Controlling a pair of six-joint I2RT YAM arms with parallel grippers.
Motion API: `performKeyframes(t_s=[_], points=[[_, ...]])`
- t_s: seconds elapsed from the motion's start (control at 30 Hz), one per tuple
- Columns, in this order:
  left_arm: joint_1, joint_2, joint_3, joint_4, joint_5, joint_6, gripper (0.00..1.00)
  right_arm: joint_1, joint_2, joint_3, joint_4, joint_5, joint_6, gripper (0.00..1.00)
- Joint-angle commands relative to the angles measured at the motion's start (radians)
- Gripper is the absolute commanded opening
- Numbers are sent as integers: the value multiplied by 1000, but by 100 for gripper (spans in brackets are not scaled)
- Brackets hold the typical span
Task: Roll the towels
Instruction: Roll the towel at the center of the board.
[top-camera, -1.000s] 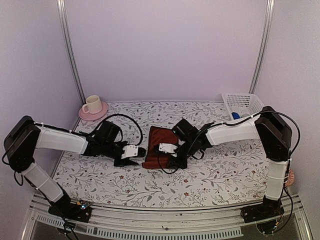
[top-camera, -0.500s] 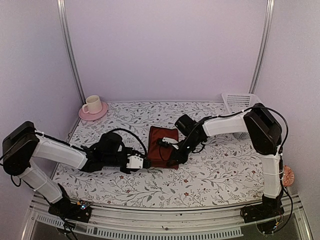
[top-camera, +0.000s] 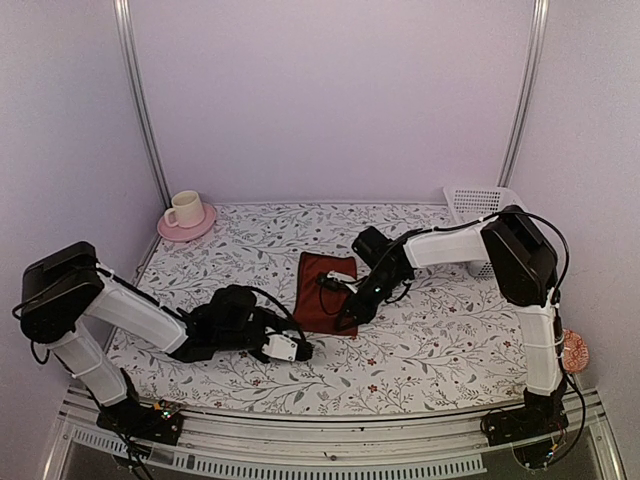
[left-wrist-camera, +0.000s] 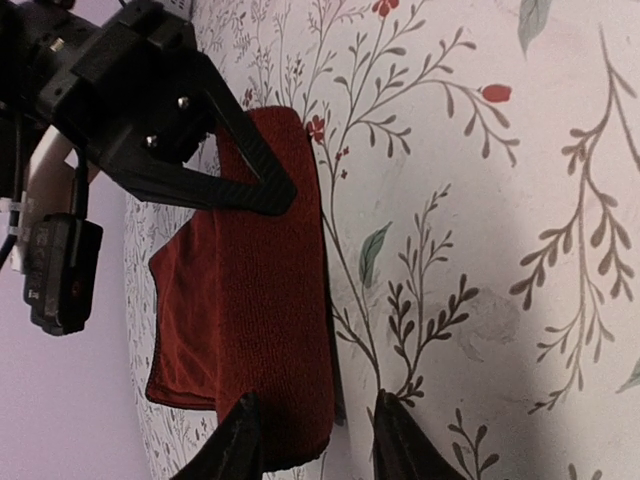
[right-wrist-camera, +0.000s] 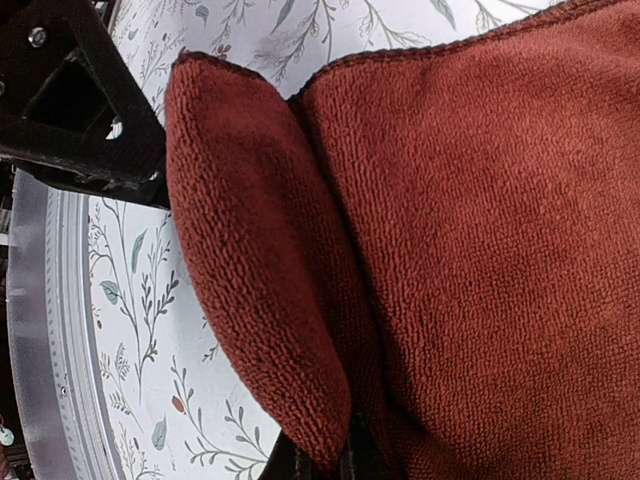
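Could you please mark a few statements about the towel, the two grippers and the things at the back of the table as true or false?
1. The right gripper is clamped on a folded-over edge of the maroon towel. True.
2. The left gripper grips the towel as well. False: its jaws are open and hold nothing; it sits low over the table by the towel's near corner.
3. A cup stands on a pink saucer at the far left corner. True.
4. The white basket is at the far left corner. False: it is at the far right.
5. The towel is rolled into a tight cylinder. False: it lies mostly flat, with one edge turned over.
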Motion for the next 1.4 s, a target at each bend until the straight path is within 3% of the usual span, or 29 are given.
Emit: performKeyframes(t_s=[0.0, 0.47, 0.7, 0.87, 0.97, 1.07, 1.23, 1.37], points=[[-14, 51, 22, 77, -54, 17, 39, -15, 44, 5, -28, 42, 1, 4], [-11, 192, 63, 86, -140, 22, 37, -39, 65, 9, -31, 16, -9, 5], [-7, 254, 95, 43, -178, 25, 17, -48, 78, 37, -51, 5, -22, 6], [-6, 280, 121, 1, -187, 11, 15, -50, 95, 68, -73, 6, -32, 9], [-6, 271, 129, -32, -172, -3, 0, -51, 93, 73, -78, 13, -38, 14], [-4, 247, 142, -88, -140, -15, 0, -53, 76, 75, -83, 32, -45, 18], [13, 193, 195, -263, -60, -68, 0, -63, -1, 65, -81, 76, -56, 33], [39, 171, 238, -400, 7, -108, 0, -65, -66, 67, -79, 112, -55, 36]])
